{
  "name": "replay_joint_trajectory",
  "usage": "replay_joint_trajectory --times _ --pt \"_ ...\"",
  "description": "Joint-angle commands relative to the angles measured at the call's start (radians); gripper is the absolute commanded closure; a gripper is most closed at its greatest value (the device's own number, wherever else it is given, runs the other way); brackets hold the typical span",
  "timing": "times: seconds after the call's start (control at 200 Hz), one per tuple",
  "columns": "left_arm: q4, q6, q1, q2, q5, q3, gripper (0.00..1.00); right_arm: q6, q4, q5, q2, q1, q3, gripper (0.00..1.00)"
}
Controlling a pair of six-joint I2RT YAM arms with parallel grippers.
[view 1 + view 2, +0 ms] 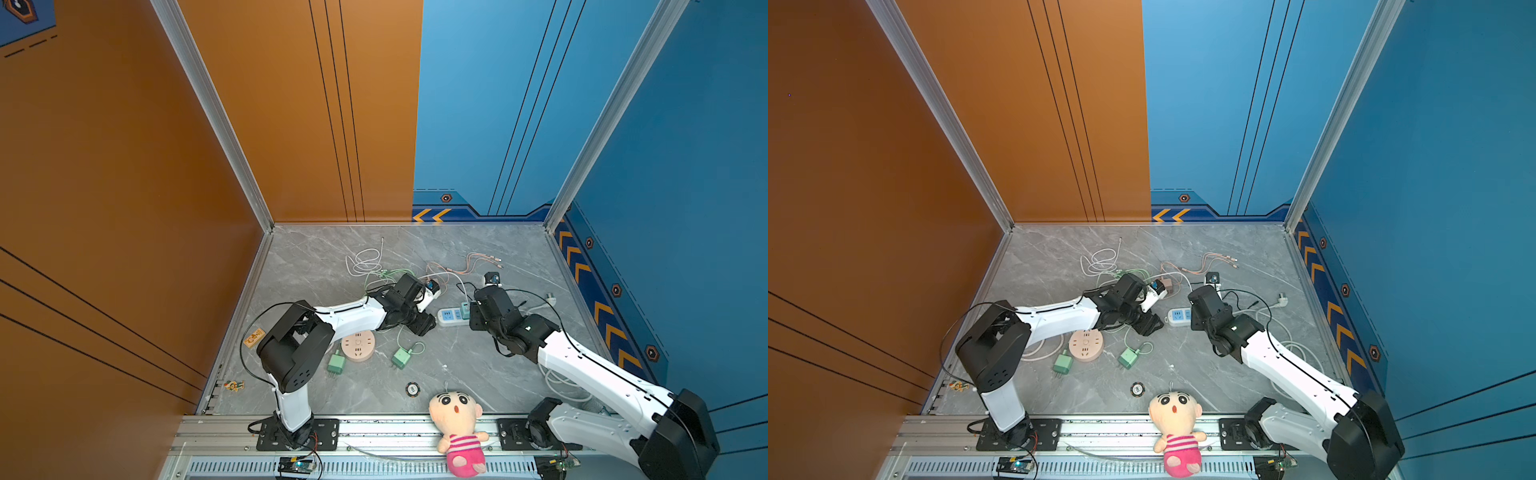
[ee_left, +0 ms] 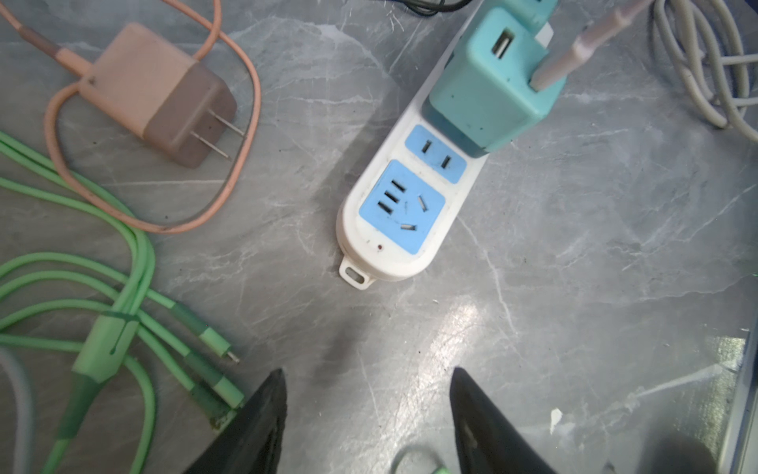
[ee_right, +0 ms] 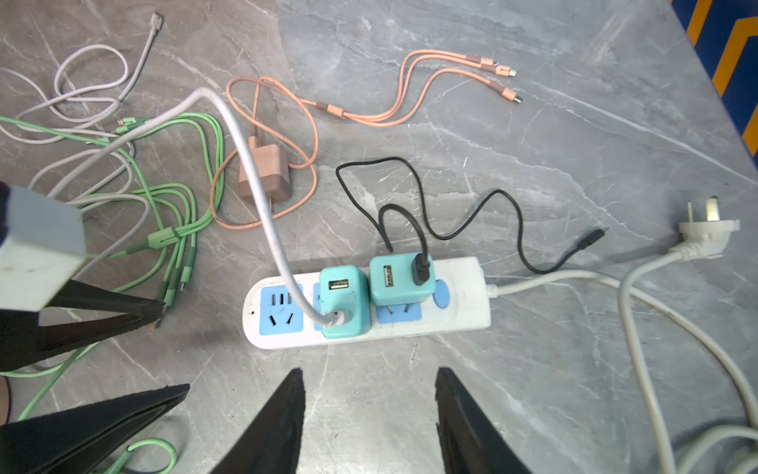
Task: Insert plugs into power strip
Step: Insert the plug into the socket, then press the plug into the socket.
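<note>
Two teal plugs (image 3: 342,301) sit in the power strip (image 3: 463,287) near the middle of the worktop (image 1: 469,374). Our left gripper (image 2: 368,371) and right gripper (image 3: 369,371) are both part open and hold nothing. Next we likely steady the strip and grip one of the teal plugs already in it.

A power strip (image 3: 463,303) lies crosswise, right of centre on the bench (image 1: 478,374). A first plug (image 3: 343,301) and a second plug (image 3: 402,279) stand in it side by side, the first nearer its left end. Its cord runs right to a wall plug (image 3: 705,230) near the right edge. A third plug (image 2: 139,86) lies just behind the strip, ringed by its own cable. Left of centre, toward the front edge, a fourth plug (image 1: 336,362) and a fifth plug (image 1: 400,358) flank a round socket block (image 1: 358,346).
</note>
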Motion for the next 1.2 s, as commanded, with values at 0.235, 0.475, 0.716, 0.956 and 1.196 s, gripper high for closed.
replay_joint_trajectory --times 0.235,0.475,0.716,0.956,1.196 --pt "-0.048 0.004 -0.02 -0.067 0.037 0.063 0.5 -0.107 0.032 -0.087 0.0 -0.208 -0.014 0.78" --pt "-0.085 -0.019 -0.031 -0.026 0.031 0.117 0.61 -0.121 0.137 -0.133 0.141 -0.22 -0.012 0.82" --pt "-0.002 -0.077 -0.059 0.03 -0.017 0.162 0.76 -0.139 0.196 -0.148 0.274 -0.229 0.022 0.87" --pt "-0.002 -0.085 -0.075 0.084 -0.007 0.204 0.76 -0.139 0.218 -0.169 0.291 -0.234 0.034 0.89" --pt "0.0 -0.104 -0.075 0.118 -0.036 0.226 0.77 -0.132 0.233 -0.182 0.293 -0.234 0.028 0.89"
